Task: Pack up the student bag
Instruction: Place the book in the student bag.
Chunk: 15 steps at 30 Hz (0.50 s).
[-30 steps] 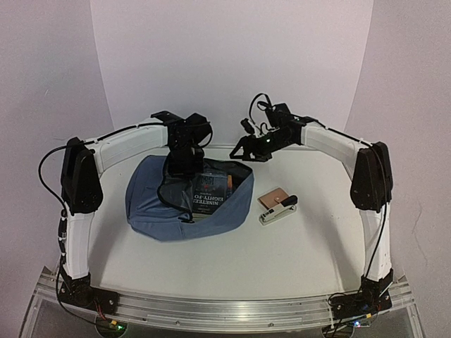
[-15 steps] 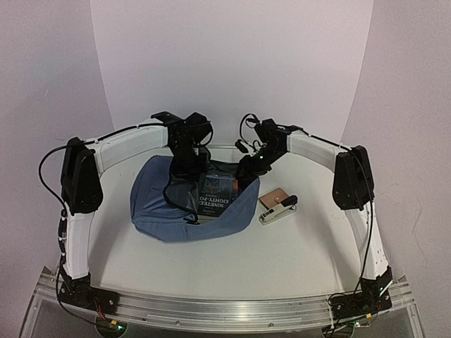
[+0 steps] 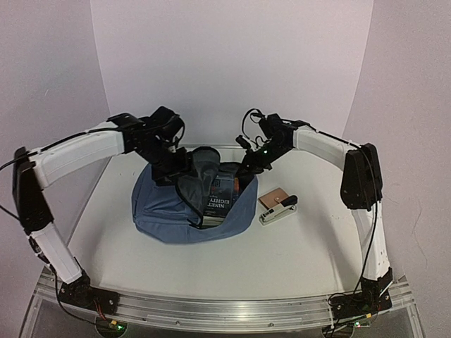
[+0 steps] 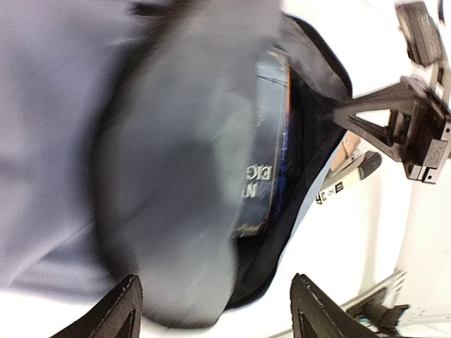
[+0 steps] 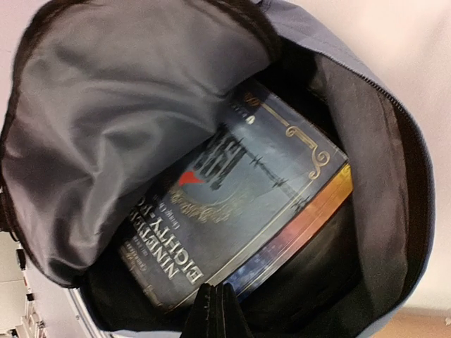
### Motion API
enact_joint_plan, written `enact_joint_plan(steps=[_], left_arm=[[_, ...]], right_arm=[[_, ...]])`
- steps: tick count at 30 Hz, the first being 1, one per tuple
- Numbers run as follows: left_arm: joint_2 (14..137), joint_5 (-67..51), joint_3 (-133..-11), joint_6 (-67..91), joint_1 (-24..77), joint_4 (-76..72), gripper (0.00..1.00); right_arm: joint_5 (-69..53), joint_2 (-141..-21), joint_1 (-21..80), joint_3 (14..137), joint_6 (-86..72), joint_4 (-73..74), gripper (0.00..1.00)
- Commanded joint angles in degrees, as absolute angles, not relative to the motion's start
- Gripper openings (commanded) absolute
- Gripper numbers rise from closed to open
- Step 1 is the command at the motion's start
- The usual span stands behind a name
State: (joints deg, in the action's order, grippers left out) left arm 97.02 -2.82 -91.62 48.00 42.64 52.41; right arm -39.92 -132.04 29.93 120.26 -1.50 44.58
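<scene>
Mid-table, the bag gapes with a book inside; the left gripper has just spread, releasing the flap, while the right gripper has pressed together just beside the book.

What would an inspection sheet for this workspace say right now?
Surface: white table.
Job's things: bag lying open, book inside; stapler and brown card on the table to its right, not packed.
Clutter: nothing seen.
Claws: left claw open over the bag; right claw shut at the bag's mouth, grip on fabric unclear.
Cables: black loop at the right wrist.
Surroundings: plain pale walls.
</scene>
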Motion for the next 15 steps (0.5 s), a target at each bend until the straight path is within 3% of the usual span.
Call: enact_joint_plan(steps=[1, 5, 12, 15], left_arm=[[88.0, -2.9, -80.0, 54.6, 39.5, 44.5, 0.73], [92.2, -7.4, -80.7, 49.8, 39.1, 43.4, 0.73], [107.3, -15.9, -98.6, 38.2, 42.0, 43.0, 0.64], [110.7, -17.9, -105.1, 34.3, 44.6, 44.5, 0.61]], right_arm=[[-42.4, -126.5, 30.3, 116.2, -2.0, 44.6, 0.00], [-42.5, -125.4, 29.9, 114.3, -1.9, 44.7, 0.06], [-42.5, -122.0, 23.6, 113.1, -2.5, 45.2, 0.51], [-42.4, -117.6, 21.3, 110.9, 0.1, 45.6, 0.58]])
